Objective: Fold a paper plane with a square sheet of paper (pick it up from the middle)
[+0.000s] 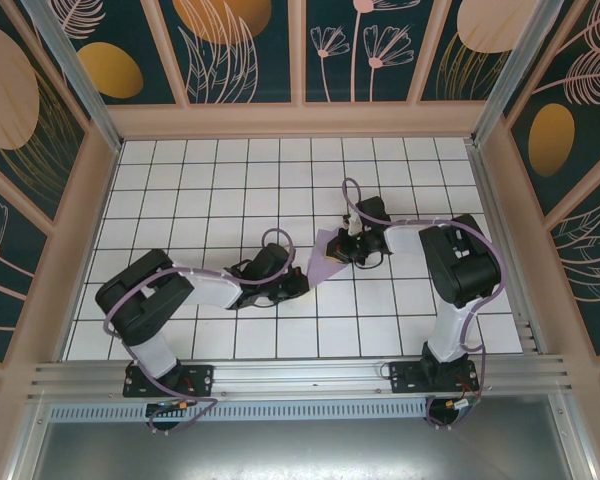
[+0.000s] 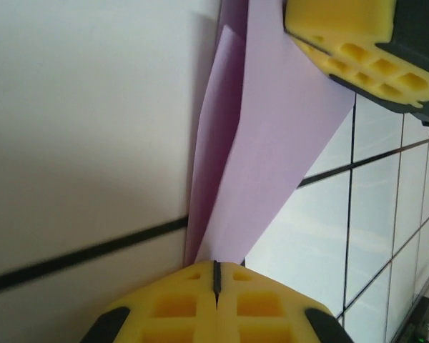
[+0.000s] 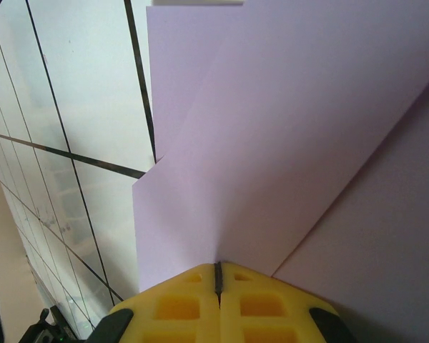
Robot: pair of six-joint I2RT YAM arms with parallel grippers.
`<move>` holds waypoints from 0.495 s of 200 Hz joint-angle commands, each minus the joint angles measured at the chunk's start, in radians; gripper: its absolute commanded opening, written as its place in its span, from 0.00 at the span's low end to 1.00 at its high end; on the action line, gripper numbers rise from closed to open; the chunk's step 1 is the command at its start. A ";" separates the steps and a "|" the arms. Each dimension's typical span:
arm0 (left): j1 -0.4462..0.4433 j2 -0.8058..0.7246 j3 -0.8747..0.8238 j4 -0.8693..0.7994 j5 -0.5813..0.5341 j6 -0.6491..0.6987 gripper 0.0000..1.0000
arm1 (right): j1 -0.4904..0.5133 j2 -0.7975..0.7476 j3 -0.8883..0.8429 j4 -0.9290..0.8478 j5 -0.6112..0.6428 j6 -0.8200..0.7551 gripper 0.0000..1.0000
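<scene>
My left claw [image 2: 216, 270] and right claw [image 3: 217, 270], each tight on 1 folded pale lavender paper sheet [image 1: 325, 258].

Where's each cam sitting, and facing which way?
Top external: above, behind the bases, looking down on the tiled table; both arms, left pincer and right pincer on the lavender paper.
Left wrist: on that wrist, looking along its shut fingers at the paper.
Right wrist: likewise, own shut fingers, paper, tiles ahead.
Shared: the paper in all; left wrist view also catches the right pincer.
</scene>
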 commanded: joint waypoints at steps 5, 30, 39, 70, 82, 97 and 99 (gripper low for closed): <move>0.002 -0.102 -0.001 -0.054 -0.047 0.061 0.00 | -0.005 0.081 -0.032 -0.111 0.168 -0.020 0.00; 0.002 -0.112 0.017 -0.032 -0.084 0.070 0.00 | -0.004 0.085 -0.033 -0.107 0.167 -0.019 0.00; 0.003 -0.094 0.023 -0.017 -0.080 0.065 0.00 | -0.005 0.084 -0.032 -0.106 0.167 -0.019 0.00; 0.002 -0.002 0.060 0.002 -0.057 0.046 0.00 | -0.003 0.086 -0.034 -0.103 0.165 -0.019 0.00; 0.002 0.018 0.066 0.013 -0.048 0.039 0.00 | -0.004 0.085 -0.033 -0.103 0.164 -0.019 0.00; 0.002 0.019 0.069 0.017 -0.038 0.034 0.00 | -0.003 0.086 -0.033 -0.103 0.162 -0.019 0.00; 0.003 0.032 0.069 0.017 -0.036 0.034 0.00 | -0.004 0.086 -0.032 -0.104 0.162 -0.019 0.00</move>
